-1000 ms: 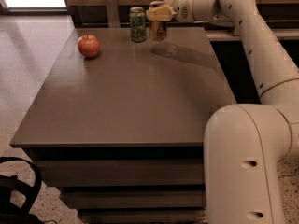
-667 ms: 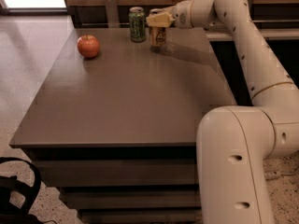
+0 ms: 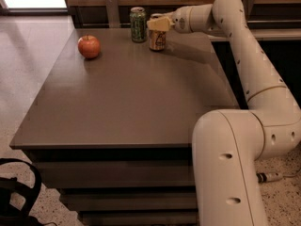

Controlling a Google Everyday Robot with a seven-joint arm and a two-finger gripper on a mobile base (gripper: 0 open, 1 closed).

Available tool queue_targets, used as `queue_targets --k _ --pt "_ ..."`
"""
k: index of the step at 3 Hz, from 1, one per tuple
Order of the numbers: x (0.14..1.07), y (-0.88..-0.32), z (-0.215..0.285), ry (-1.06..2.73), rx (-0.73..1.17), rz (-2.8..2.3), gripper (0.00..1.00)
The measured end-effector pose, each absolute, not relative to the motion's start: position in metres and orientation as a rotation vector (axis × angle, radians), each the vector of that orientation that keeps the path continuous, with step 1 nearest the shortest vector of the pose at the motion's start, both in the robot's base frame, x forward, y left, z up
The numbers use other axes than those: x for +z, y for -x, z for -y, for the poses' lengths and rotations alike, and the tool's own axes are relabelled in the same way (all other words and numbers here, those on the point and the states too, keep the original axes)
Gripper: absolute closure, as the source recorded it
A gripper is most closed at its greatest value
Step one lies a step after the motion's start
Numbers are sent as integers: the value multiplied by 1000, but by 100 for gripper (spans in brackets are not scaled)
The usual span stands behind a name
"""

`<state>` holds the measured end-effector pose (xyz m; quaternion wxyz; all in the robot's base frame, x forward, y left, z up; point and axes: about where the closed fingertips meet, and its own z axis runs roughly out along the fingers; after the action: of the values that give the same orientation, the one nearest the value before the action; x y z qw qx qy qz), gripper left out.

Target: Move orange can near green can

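The orange can [image 3: 157, 40] stands upright at the far edge of the grey table [image 3: 131, 98], just right of the green can [image 3: 138, 25], with a small gap between them. My gripper [image 3: 159, 24] reaches in from the right and sits at the top of the orange can, its pale fingers [image 3: 155, 24] opening around the can's upper part. The can's silver top shows partly above the fingers. The can's base looks level with the table top.
A red apple [image 3: 89, 46] sits at the table's far left. A wooden wall with metal brackets [image 3: 112, 9] runs behind the table. My arm [image 3: 244, 46] spans the right side. A black bag [image 3: 14, 192] lies on the floor at lower left.
My gripper has come down and slightly left with the orange can, bringing it to the table surface beside the green can. The green can and the apple have not moved.
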<state>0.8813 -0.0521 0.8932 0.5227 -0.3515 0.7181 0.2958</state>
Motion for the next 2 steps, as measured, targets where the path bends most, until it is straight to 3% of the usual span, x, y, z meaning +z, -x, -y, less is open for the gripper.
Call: queue_targets --k 2 --pt "895 -881 51 843 709 -1720 35"
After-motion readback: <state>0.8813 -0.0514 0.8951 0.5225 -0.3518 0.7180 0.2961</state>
